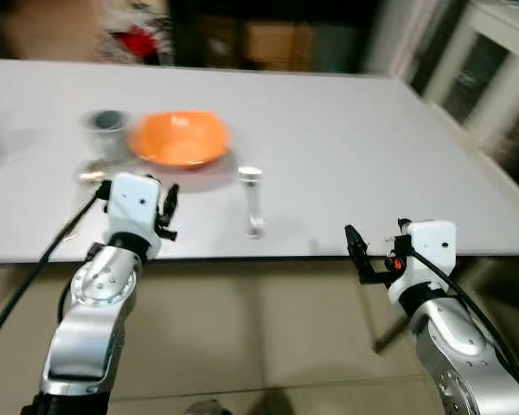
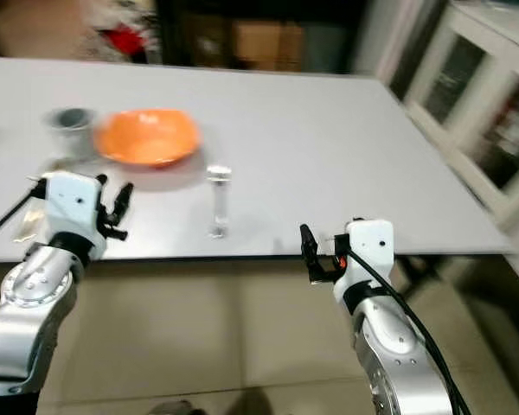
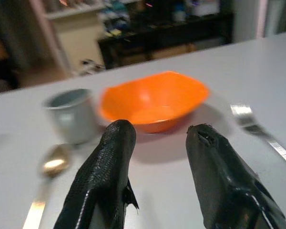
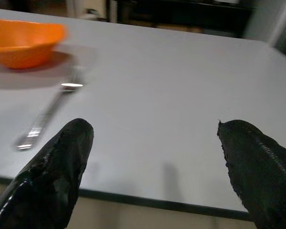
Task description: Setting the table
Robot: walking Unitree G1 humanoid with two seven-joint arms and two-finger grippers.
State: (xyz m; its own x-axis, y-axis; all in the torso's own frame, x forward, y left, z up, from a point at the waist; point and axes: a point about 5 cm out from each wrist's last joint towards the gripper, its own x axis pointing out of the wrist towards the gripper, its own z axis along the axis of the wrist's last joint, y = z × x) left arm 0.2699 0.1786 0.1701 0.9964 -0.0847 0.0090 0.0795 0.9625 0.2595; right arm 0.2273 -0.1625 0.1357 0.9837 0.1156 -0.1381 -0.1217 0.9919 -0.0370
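On the white table (image 1: 355,130), an orange bowl (image 1: 180,137) stands at the left, with a grey cup (image 1: 105,130) just left of it. A spoon (image 1: 91,175) lies in front of the cup. A metal fork (image 1: 253,201) lies right of the bowl, pointing away from me. My left gripper (image 1: 168,214) hovers over the table's near edge in front of the bowl, open and holding nothing; its wrist view looks between the fingers (image 3: 109,162) at the bowl (image 3: 155,100). My right gripper (image 1: 361,257) is open wide and empty at the near edge, right of the fork (image 4: 47,114).
The table's front edge (image 1: 268,257) runs beneath both grippers, with beige tiled floor (image 1: 268,328) below. A white cabinet with glass doors (image 1: 493,69) stands to the right of the table. Dark furniture lines the far wall.
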